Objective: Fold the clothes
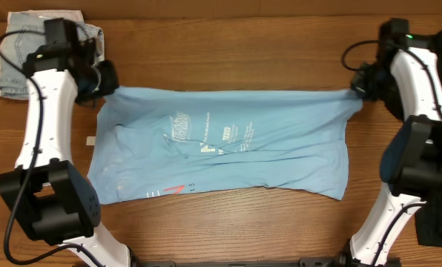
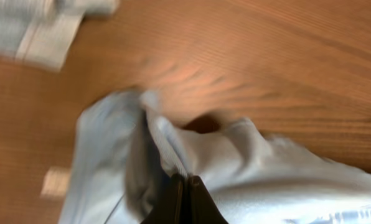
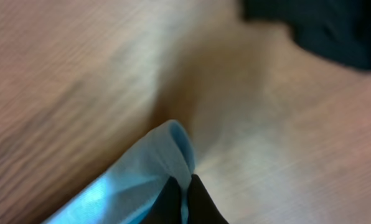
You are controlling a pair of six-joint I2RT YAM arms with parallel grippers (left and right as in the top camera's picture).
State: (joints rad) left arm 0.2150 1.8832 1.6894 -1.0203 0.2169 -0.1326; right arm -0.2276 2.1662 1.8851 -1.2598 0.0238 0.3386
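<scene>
the left claw [image 1: 108, 83] and the right claw [image 1: 360, 87] are each clamped tight on a far corner of the blue t-shirt [image 1: 265, 156], which lies spread across the middle of the table [image 1: 228, 59].

Pale denim shorts [image 1: 13, 55] lie crumpled at the far-left corner of the wooden desk [image 1: 236, 67]. A small white tag [image 1: 90, 140] lies on the desk's left side.
</scene>
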